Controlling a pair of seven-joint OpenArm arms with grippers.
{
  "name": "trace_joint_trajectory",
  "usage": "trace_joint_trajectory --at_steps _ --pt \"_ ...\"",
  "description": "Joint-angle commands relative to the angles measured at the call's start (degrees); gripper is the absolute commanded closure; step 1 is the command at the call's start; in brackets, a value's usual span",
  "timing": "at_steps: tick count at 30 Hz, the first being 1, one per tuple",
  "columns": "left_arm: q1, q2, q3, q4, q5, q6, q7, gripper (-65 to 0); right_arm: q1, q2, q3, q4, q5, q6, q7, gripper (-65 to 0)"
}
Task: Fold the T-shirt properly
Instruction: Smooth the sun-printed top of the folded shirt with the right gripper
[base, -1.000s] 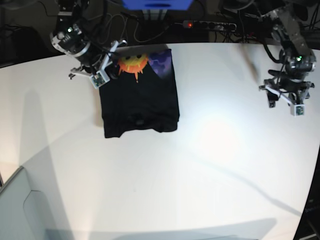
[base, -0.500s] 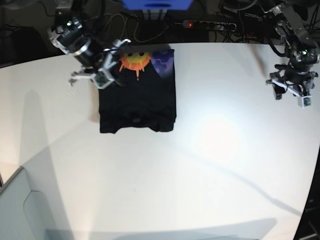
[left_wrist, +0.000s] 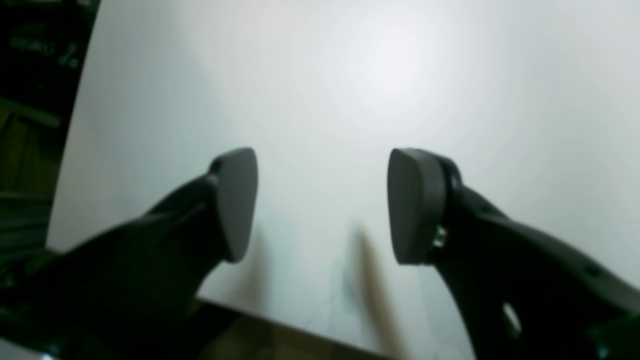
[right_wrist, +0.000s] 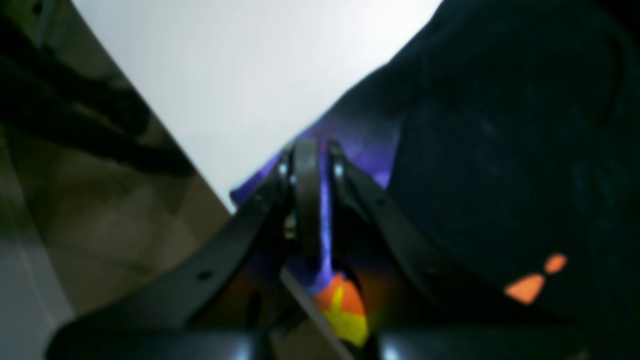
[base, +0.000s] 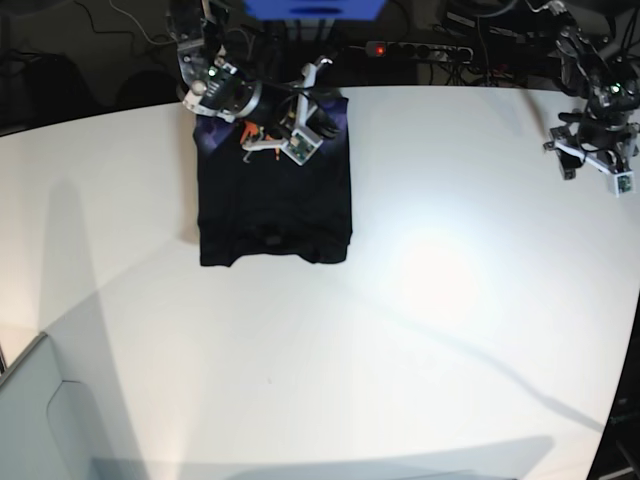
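In the base view, the black T-shirt (base: 275, 205) lies in the upper left of centre on the white table (base: 420, 330), folded to a tall rectangle whose long axis runs from the far table edge toward the camera. My right gripper (base: 298, 128) sits over its far end, at the top of the frame, where bits of orange print peek out. My left gripper (base: 596, 160) hangs at the upper right of the frame, well apart from the cloth, so my right arm is plainly the nearer one.

In the right wrist view my right jaws are pressed together. The T-shirt (right_wrist: 500, 165) fills the right of that frame, with purple print behind the fingertips and an orange-yellow patch below them; whether cloth is pinched between the jaws I cannot tell.

In the left wrist view my left gripper (left_wrist: 322, 205) stands with jaws wide apart and nothing between them, only bare table (left_wrist: 350, 75) beneath.

The base view gives the whole folded outline; the right wrist view alone shows the print colours up close.
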Motion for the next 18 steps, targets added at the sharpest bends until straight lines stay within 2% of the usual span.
trace_joint_trajectory --at_steps 1,6,9,14,18 --pt "0.4 -1.0 -0.5 0.8 0.0 0.0 -1.0 -39.4 -0.1 0.3 -0.1 0.4 0.9 1.0 1.0 -0.1" --pt "0.4 -1.0 -0.9 0.6 0.0 0.0 -1.0 -39.4 -0.4 2.8 -2.5 -0.4 0.9 1.0 1.0 -0.1" --pt "0.4 -0.9 -0.8 0.6 0.0 0.0 -1.0 -39.4 -1.4 3.5 -2.6 3.9 0.9 1.0 1.0 -0.1" --pt "0.4 -0.2 -0.8 0.6 0.0 0.0 -1.0 -39.4 -3.0 4.3 1.6 17.8 1.0 1.0 0.4 -0.1" --pt "0.5 -0.1 -0.8 0.6 0.0 0.0 -1.0 -39.4 -3.0 4.1 9.8 19.6 1.0 1.0 0.3 -0.1"
